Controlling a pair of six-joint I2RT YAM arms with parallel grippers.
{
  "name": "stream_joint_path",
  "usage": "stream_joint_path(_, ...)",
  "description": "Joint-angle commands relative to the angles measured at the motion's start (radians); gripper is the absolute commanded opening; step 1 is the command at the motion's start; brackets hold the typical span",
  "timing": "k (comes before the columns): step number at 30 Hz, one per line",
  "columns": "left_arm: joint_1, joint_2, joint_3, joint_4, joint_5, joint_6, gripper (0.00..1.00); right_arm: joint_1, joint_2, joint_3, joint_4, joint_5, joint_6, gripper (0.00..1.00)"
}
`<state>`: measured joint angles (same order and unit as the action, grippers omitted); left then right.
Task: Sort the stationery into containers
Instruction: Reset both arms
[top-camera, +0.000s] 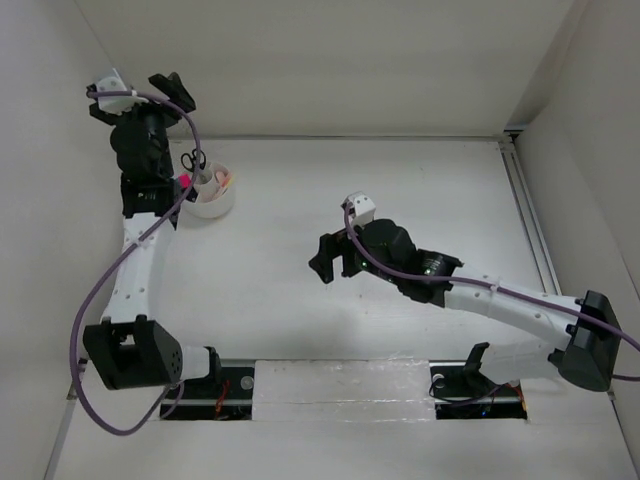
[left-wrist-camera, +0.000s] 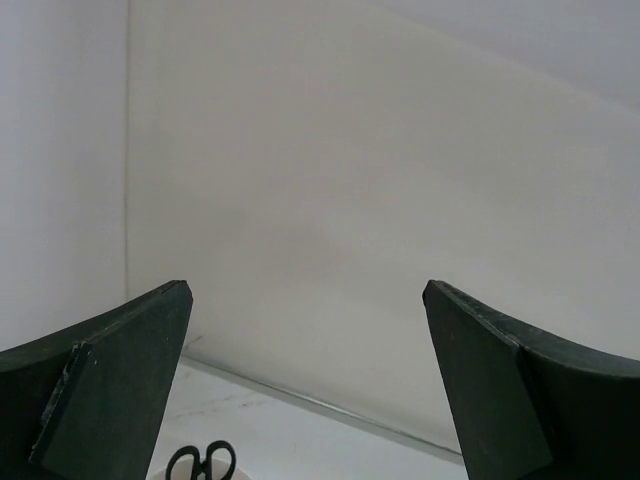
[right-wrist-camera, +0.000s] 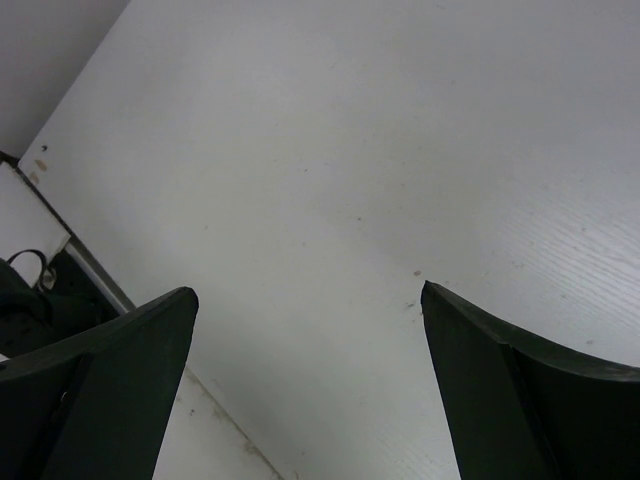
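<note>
– Scissors (top-camera: 194, 160) first: where are they?
– Standing in the white tub (top-camera: 217, 209), black handles up. The tub sits at the far left of the tabletop (top-camera: 400, 180), close to the back wall (top-camera: 330, 60). The left wrist view catches the same handles at its bottom edge.
– Anything else in the tub?
– A pink thing (top-camera: 185, 181) shows at its left rim, beside the scissors. There is something pale pink on the right side too, but it is too small to name. I cannot tell which compartment holds what.
– How is the left pincer (left-wrist-camera: 306, 300)?
– Spread wide, with nothing between its fingers. It is raised above the tub and faces the back wall, which fills the gap between the two dark fingers (left-wrist-camera: 110, 380).
– And the right pincer (right-wrist-camera: 310, 295)?
– Also wide open and holding nothing. From above it is over the middle of the tabletop, well apart from the tub. Its own camera shows only bare white surface between the fingers.
</note>
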<state>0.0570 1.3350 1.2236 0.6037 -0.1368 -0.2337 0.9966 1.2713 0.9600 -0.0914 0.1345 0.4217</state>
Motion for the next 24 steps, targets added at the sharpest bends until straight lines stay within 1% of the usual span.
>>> stream_joint_path(1,0.0,-0.083,0.181,-0.364,-0.007,-0.046,1.0,0.013,-0.058,0.118,-0.071,0.149,-0.052,1.0)
stream_joint_path(2,0.0,-0.112,0.2,-0.496,-0.017,-0.068,1.0,0.013,-0.069,0.135,-0.126,0.207,-0.063,1.0)
stream_joint_path(3,0.0,-0.135,0.209,-0.551,-0.017,-0.069,1.0,0.013,-0.081,0.149,-0.149,0.232,-0.079,1.0)
stream_joint_path(4,0.0,-0.163,0.209,-0.599,-0.03,-0.1,1.0,0.013,-0.093,0.163,-0.171,0.256,-0.09,1.0)
stream_joint_path(5,0.0,-0.195,0.17,-0.637,-0.03,-0.119,1.0,0.013,-0.117,0.19,-0.194,0.284,-0.099,1.0)
stream_joint_path(6,0.0,-0.265,0.146,-0.671,-0.04,-0.133,1.0,0.013,-0.13,0.206,-0.241,0.312,-0.11,1.0)
stream_joint_path(7,0.0,-0.299,0.125,-0.75,-0.04,-0.16,1.0,0.013,-0.141,0.223,-0.266,0.356,-0.11,1.0)
stream_joint_path(8,0.0,-0.334,0.064,-0.78,-0.04,-0.223,1.0,0.013,-0.162,0.253,-0.29,0.378,-0.122,1.0)
stream_joint_path(9,0.0,-0.414,0.021,-0.792,0.012,-0.233,1.0,0.013,-0.173,0.27,-0.338,0.398,-0.132,1.0)
stream_joint_path(11,0.0,-0.492,-0.077,-0.782,0.072,-0.246,1.0,0.013,-0.196,0.322,-0.39,0.434,-0.132,1.0)
stream_joint_path(12,0.0,-0.557,-0.157,-0.782,0.081,-0.246,1.0,0.013,-0.22,0.335,-0.413,0.45,-0.141,1.0)
stream_joint_path(15,0.0,-0.615,-0.269,-0.814,0.129,-0.246,1.0,0.013,-0.275,0.377,-0.502,0.516,-0.141,1.0)
stream_joint_path(17,0.0,-0.634,-0.297,-0.863,0.155,-0.246,1.0,0.013,-0.305,0.387,-0.567,0.562,-0.141,1.0)
stream_joint_path(21,0.0,-0.701,-0.386,-0.887,0.171,-0.246,1.0,0.013,-0.384,0.402,-0.643,0.62,-0.115,1.0)
stream_joint_path(24,0.0,-0.789,-0.447,-0.887,0.171,-0.246,1.0,0.013,-0.44,0.402,-0.695,0.62,-0.084,1.0)
